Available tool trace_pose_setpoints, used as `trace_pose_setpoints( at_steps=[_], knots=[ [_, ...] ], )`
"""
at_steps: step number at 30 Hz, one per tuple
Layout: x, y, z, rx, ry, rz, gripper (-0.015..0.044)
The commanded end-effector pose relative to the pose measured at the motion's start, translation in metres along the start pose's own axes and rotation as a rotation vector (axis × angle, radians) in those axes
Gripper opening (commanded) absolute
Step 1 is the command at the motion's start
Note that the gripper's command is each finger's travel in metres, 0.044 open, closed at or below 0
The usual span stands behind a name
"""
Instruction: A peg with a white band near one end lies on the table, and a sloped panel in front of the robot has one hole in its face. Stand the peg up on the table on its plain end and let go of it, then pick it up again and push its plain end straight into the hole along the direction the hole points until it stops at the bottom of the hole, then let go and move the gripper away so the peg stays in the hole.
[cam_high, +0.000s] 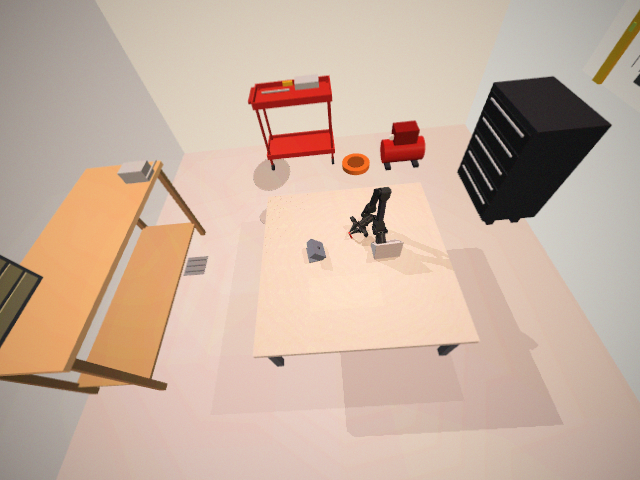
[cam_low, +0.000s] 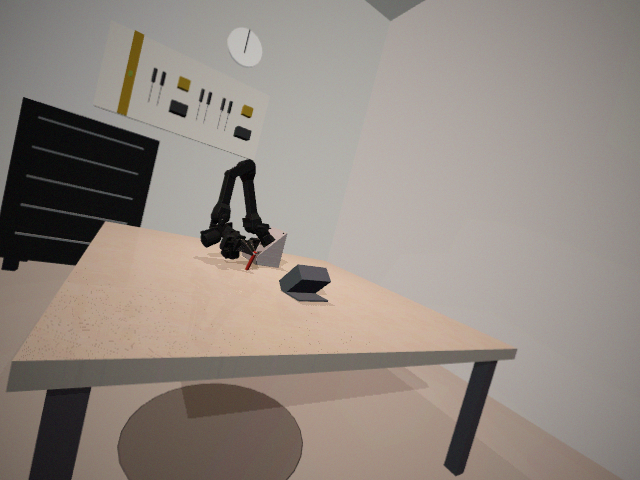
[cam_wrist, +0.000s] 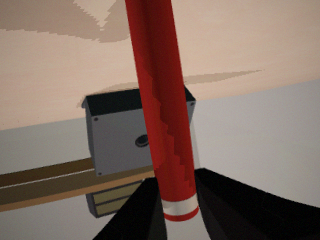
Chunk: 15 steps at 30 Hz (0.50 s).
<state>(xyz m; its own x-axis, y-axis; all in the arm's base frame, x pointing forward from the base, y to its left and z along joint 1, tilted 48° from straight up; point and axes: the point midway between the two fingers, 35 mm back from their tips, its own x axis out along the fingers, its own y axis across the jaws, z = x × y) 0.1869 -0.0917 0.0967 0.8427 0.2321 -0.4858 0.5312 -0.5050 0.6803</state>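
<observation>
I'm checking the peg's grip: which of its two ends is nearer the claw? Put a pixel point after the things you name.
The white-banded end of the red peg (cam_wrist: 181, 206), right by the claw (cam_wrist: 176, 184); the plain end points away from it.

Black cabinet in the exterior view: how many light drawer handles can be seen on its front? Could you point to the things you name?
5, one above another down the front of the black cabinet (cam_low: 77, 206); the lowest is partly hidden behind the table (cam_low: 232, 320).
</observation>
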Motion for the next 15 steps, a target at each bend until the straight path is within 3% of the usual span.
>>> trace_pose_setpoints(
  at_steps=[1,15],
  knots=[
    [-0.0011,0.0000,0.0008,0.000,0.000,0.000,0.0050],
    [-0.0034,-0.0001,0.0035,-0.010,0.007,-0.001,0.0050]
  ],
)
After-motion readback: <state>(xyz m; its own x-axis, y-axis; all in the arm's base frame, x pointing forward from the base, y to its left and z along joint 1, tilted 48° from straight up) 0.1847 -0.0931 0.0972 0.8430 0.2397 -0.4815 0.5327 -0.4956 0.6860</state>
